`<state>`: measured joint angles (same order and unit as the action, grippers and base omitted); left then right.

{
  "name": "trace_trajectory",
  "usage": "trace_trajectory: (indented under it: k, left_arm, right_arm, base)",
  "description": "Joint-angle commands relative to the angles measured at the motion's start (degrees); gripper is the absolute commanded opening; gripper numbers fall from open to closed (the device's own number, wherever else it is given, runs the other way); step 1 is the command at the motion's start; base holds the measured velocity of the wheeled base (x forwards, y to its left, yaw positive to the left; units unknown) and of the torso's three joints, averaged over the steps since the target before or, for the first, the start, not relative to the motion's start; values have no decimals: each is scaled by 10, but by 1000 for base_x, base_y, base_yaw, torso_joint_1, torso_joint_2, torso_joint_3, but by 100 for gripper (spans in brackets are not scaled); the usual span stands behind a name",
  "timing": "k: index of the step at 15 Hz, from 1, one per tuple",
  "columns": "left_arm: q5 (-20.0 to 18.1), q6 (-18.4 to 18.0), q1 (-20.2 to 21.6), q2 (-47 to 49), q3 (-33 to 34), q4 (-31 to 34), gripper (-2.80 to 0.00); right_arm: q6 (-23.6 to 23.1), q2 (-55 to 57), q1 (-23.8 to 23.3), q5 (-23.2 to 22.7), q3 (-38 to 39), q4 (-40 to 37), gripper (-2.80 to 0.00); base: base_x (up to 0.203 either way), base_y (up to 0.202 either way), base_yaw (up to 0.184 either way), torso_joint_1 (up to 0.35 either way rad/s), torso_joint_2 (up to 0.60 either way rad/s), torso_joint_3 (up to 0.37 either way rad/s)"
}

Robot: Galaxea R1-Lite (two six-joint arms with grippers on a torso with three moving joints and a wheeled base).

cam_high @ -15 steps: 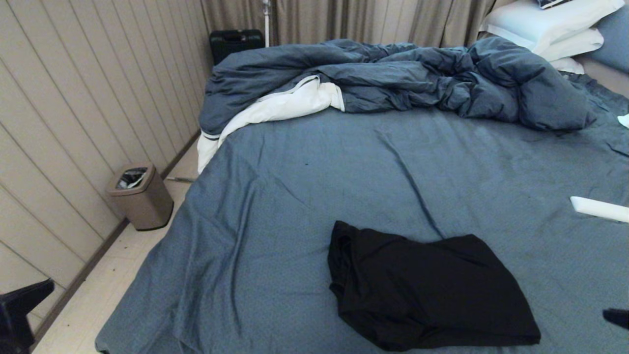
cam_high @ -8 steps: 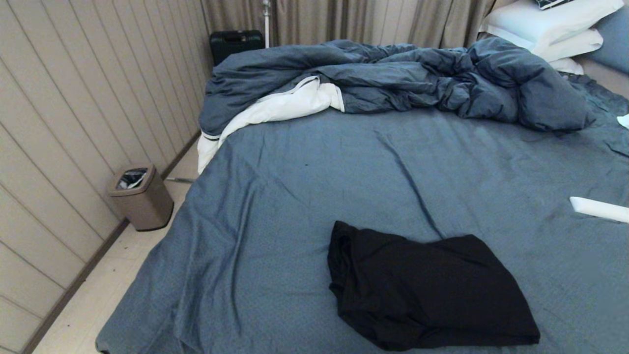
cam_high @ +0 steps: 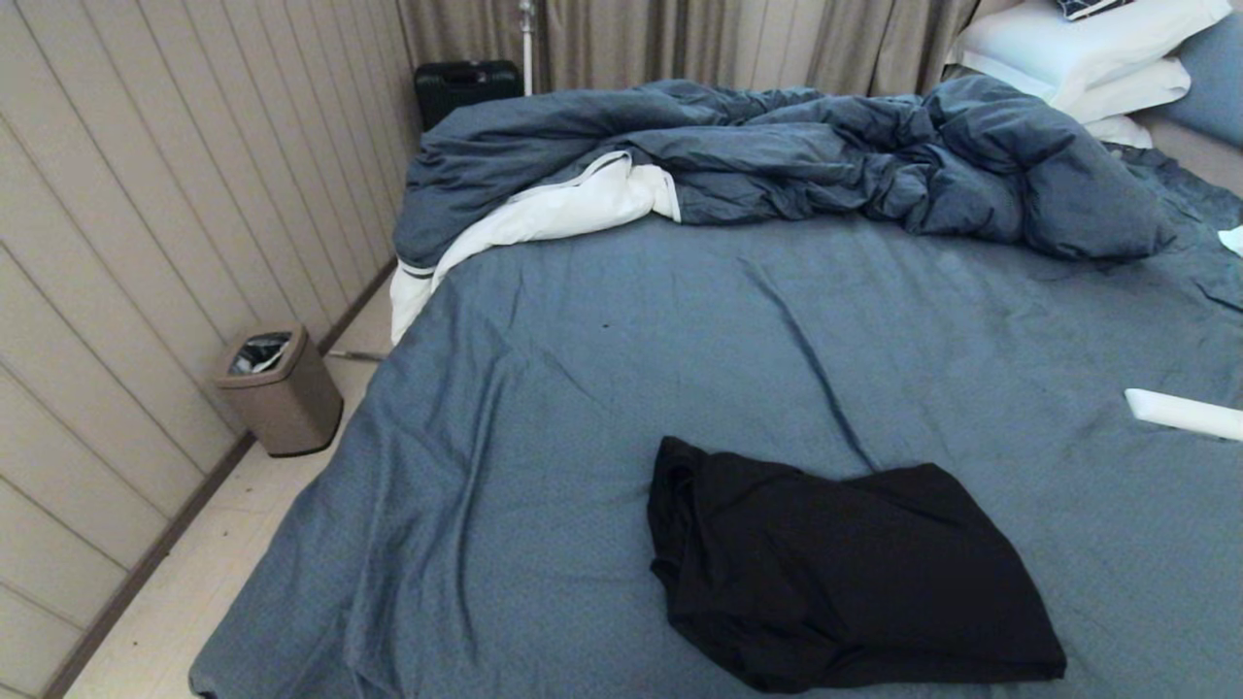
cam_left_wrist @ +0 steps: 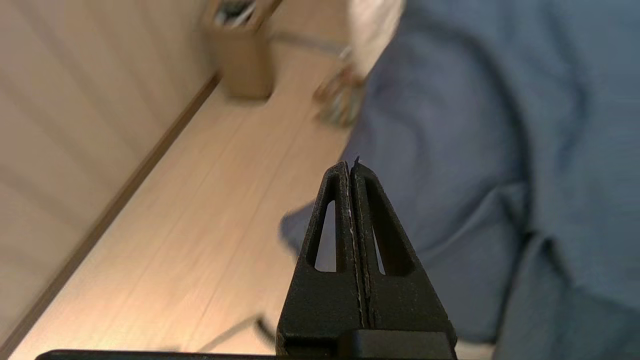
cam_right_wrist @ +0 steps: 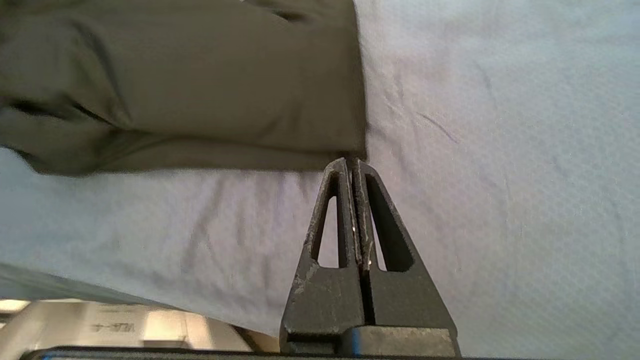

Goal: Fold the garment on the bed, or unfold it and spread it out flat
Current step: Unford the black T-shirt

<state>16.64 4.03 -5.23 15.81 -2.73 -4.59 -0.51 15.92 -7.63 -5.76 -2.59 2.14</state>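
While neither arm shows from the head, the garment (cam_high: 845, 573) lies folded into a rough black slab on the bed (cam_high: 602, 408), toward five o'clock of the sheet, with the duvet (cam_high: 796, 155) heaped at twelve o'clock and a bin (cam_high: 279, 388) on the floor at nine. From the left wrist, the left gripper (cam_left_wrist: 351, 165) has its fingers pressed together, empty, above the floor beside the bed's edge. From the right wrist, the right gripper (cam_right_wrist: 352, 162) is likewise pressed together and empty, its tips over the sheet by the garment's corner.
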Motion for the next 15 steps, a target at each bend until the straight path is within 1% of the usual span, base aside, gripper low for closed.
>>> trace_trajectory:
  k: [1,2,3,4,5,6,7,8,9,11,12,13,14,15]
  left_arm:
    - [-12,-9,1,0,11,-16,-280]
    - [-19,-22,0,0,11,-15,-280]
    - [-19,-28,1,0,9,-11,-280]
    - [-20,-43,1,-1,8,-8,-280]
    - [-16,-67,1,-1,8,-7,-280]
    - [-14,-81,0,0,11,-6,-280]
    - [-13,-83,0,0,11,-8,-280]
    - [-13,-77,0,0,11,-8,-280]
    - [-14,-63,1,0,11,-7,-280]
    - [-27,10,1,0,11,-4,-280]
    - [-54,36,1,0,11,-3,-280]
    - [-86,48,1,0,12,-1,-280]
    - [-96,46,1,-1,12,5,-280]
    - [-93,28,1,-1,10,14,-280]
  right_arm:
    - [-14,0,0,15,15,8,-280]
    - [-32,0,1,23,18,18,-280]
    - [-39,0,1,23,19,17,-280]
    - [-39,-1,5,23,18,14,-280]
    - [-39,-1,21,26,19,14,-280]
    - [-41,-8,48,31,22,5,-280]
    - [-44,-21,84,34,22,-18,-280]
    - [-47,-28,96,36,22,-27,-280]
    - [-49,-39,91,37,23,-28,-280]
    - [-49,-69,79,38,24,-28,-280]
    - [-49,-83,77,38,24,-28,-280]
    - [-49,-91,75,38,23,-28,-280]
    - [-49,-91,75,38,23,-28,-280]
    - [-49,-91,75,38,23,-28,-280]
  base:
    - [0,0,0,0,0,0]
    - [0,0,0,0,0,0]
    - [0,0,0,0,0,0]
    - [0,0,0,0,0,0]
    - [0,0,0,0,0,0]
    - [0,0,0,0,0,0]
    - [0,0,0,0,0,0]
    - [0,0,0,0,0,0]
    - [0,0,0,0,0,0]
    - [0,0,0,0,0,0]
    - [0,0,0,0,0,0]
    - [0,0,0,0,0,0]
    - [0,0,0,0,0,0]
    - [0,0,0,0,0,0]
